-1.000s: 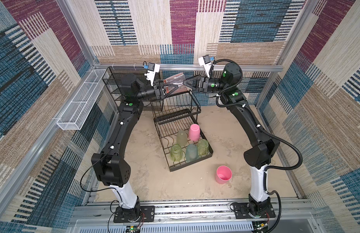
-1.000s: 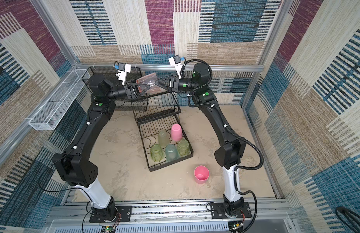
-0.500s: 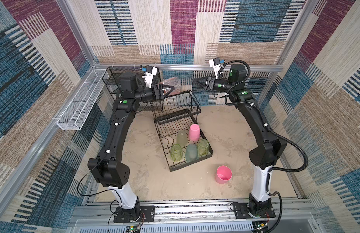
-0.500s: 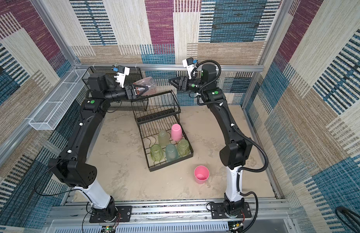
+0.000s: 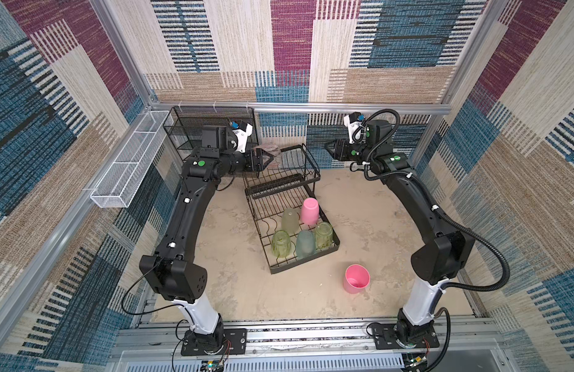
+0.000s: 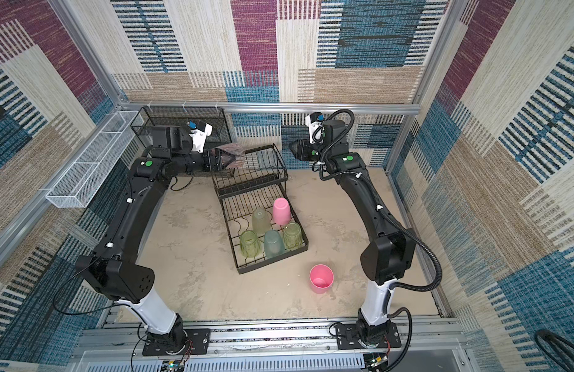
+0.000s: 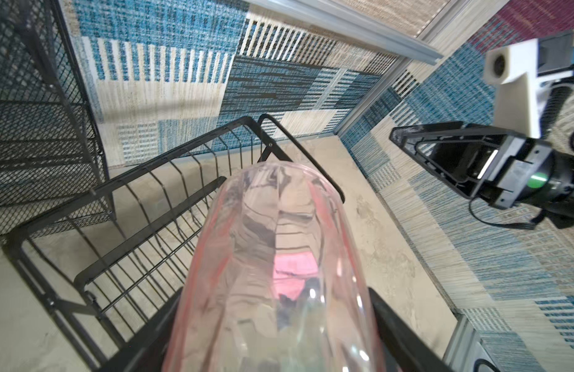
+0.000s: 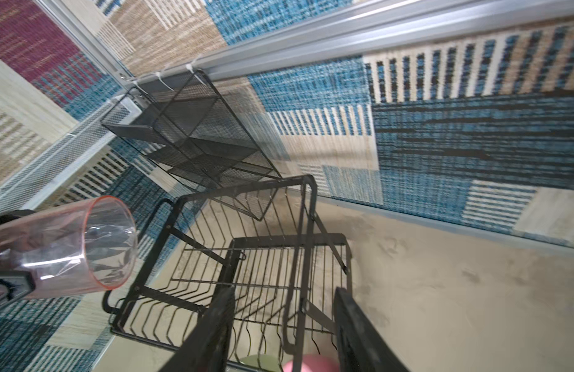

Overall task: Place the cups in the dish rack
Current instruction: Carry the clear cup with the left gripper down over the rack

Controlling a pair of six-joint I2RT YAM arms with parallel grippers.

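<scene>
left claw [image 5: 268, 160] grasps the reddish-pink cup [image 7: 272, 257]; right claw [image 5: 329, 148] stands released, empty.

Along the back wall you find a black fine-mesh shelf unit [image 5: 195, 127], fastened by white ties [image 8: 191, 69] to the aluminium rail [image 5: 327, 107] above it, in the far left corner in both top views. A long white mesh trough [image 5: 126, 169] runs along the left wall, its far end just beside the shelf unit. The tabletop [image 5: 234, 257] is mottled beige. Woven panels [image 5: 289, 48] striped in blue, maroon, tan and cream cover the walls around you.
</scene>
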